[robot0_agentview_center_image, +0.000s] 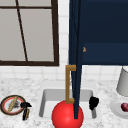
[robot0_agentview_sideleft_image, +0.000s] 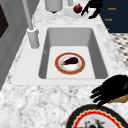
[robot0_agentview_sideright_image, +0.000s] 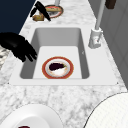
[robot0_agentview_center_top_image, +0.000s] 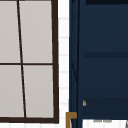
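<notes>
Left hand (robot0_agentview_center_image: 25, 105) open over a brown piece (robot0_agentview_center_image: 26, 114), just beside the counter plate (robot0_agentview_center_image: 3, 107).

There is no grip yet, so it would be wise to close the fingers snug round the piece and stay clear of that plate's rim. The right hand (robot0_agentview_center_image: 93, 102) hangs over the sink's (robot0_agentview_sideleft_image: 100, 57) right edge, fingers relaxed and holding nothing.

Count:
- two hands
- three plates: the counter plate, the sink plate (robot0_agentview_sideleft_image: 58, 65) and a white plate (robot0_agentview_center_image: 115, 107)
- one eggplant (robot0_agentview_sideleft_image: 71, 60) (on the sink plate)
- one red fruit (robot0_agentview_center_image: 124, 107)
- one ball (robot0_agentview_center_image: 66, 116)
- one faucet (robot0_agentview_sideleft_image: 32, 37)
</notes>
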